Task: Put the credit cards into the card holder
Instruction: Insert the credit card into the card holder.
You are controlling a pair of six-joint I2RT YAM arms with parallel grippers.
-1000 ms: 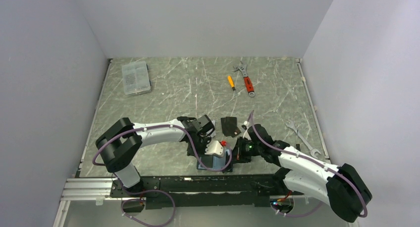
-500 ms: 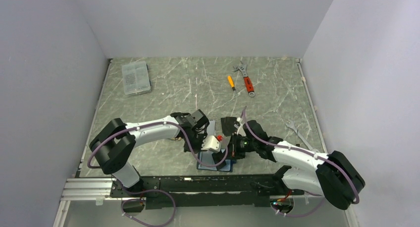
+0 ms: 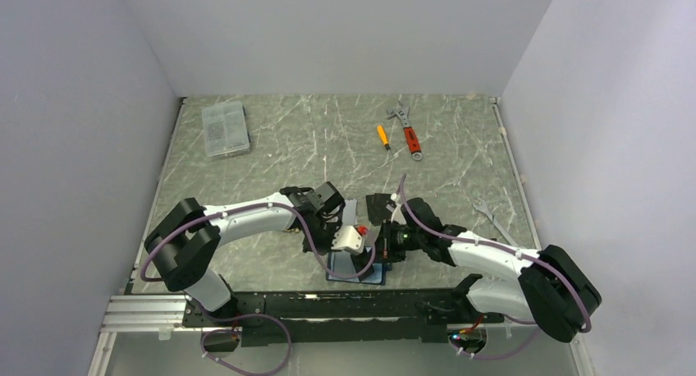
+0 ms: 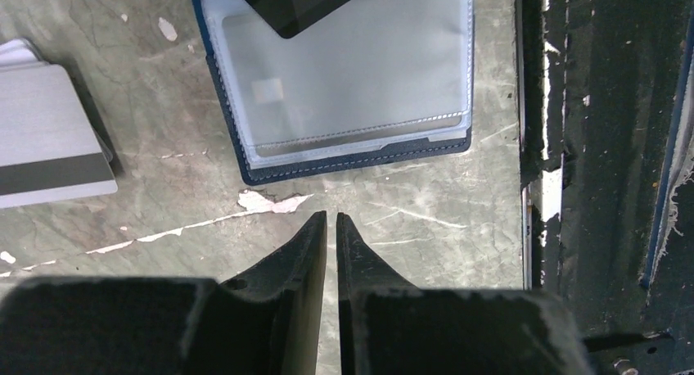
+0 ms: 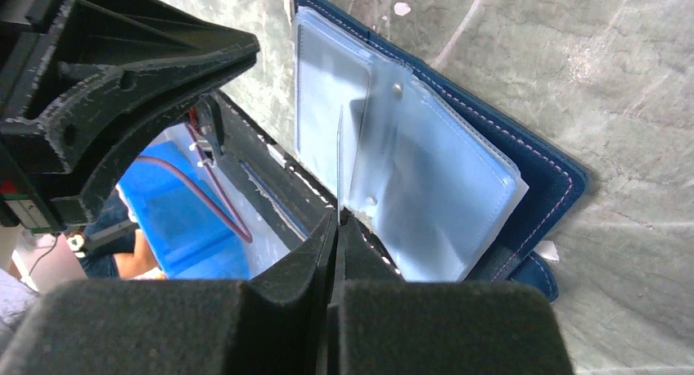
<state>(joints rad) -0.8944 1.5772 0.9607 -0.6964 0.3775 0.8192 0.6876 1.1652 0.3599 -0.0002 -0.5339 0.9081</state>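
Observation:
The navy card holder (image 3: 357, 271) lies open near the table's front edge, its pale clear sleeves up (image 4: 352, 80) (image 5: 442, 195). My right gripper (image 3: 384, 249) (image 5: 337, 215) is shut on a thin card seen edge-on, held over the sleeves. The left wrist view shows this as a black card (image 4: 295, 2) overlapping the holder's far side. My left gripper (image 3: 343, 251) (image 4: 331, 219) is shut and empty, just left of the holder. A white-grey card with a black stripe (image 4: 45, 146) lies behind the holder. More black cards (image 3: 379, 208) lie behind the grippers.
A clear plastic box (image 3: 224, 128) sits at the far left. A small screwdriver (image 3: 382, 136) and a red adjustable wrench (image 3: 408, 131) lie at the back. A silver wrench (image 3: 499, 226) lies at the right. The black base rail (image 4: 589, 146) runs right beside the holder.
My right gripper has moved left over the open holder with its card. My left gripper has risen a little. The holder has stayed put.

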